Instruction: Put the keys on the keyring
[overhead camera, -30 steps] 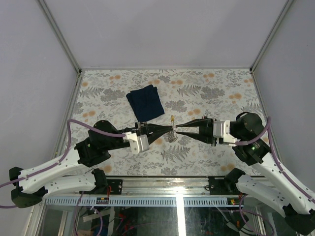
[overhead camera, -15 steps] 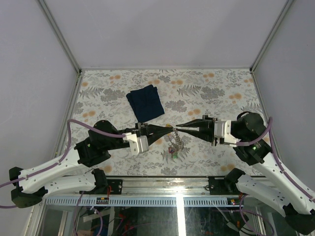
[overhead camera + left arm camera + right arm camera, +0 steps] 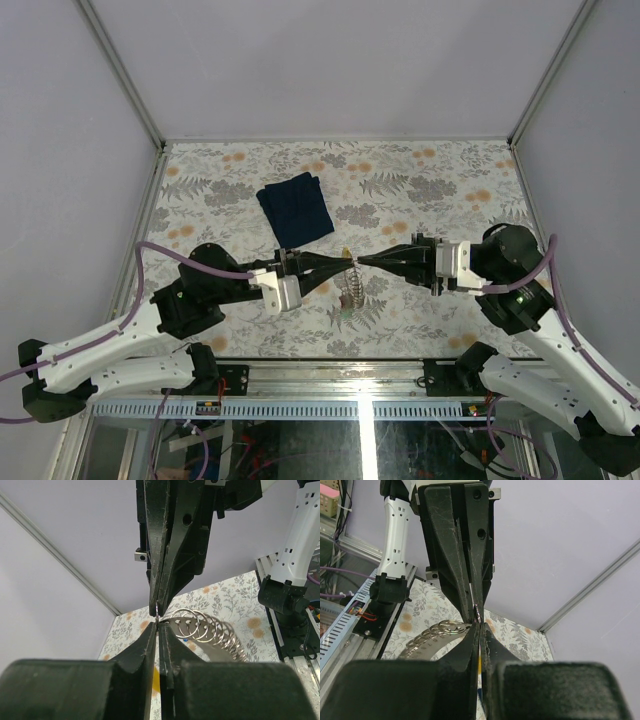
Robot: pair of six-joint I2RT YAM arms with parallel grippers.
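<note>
Table (image 3: 430,190) has a floral-print cover, grey leaves and orange blossoms. Plain pale walls (image 3: 330,60) stand around it, with aluminium corner posts (image 3: 120,70) and a slotted cable duct (image 3: 300,408) at the near edge. Navy cloth (image 3: 295,208) lies folded flat toward the back of the table, apart from everything else.

Left arm (image 3: 150,320) and right arm (image 3: 540,330) reach inward. Left jaws and right jaws meet tip to tip over the table middle, just in front of the cloth. Both pairs are closed narrow, pinching the keyring (image 3: 157,614) from opposite sides, so it is held off the table between the tips. Chain of split rings (image 3: 210,630) hangs from it.

Top view shows the chain dangling toward the table, with the keys (image 3: 346,308) as small colour specks at its lower end, too small to count. Cannot tell if they touch the table. Top view does not resolve the thin wire. Both wrist views do, as an edge-on sliver between the tips. Left wrist view adds a blue speck and a metal blade under the chain. Right wrist view shows the chain curving off to the left.
</note>
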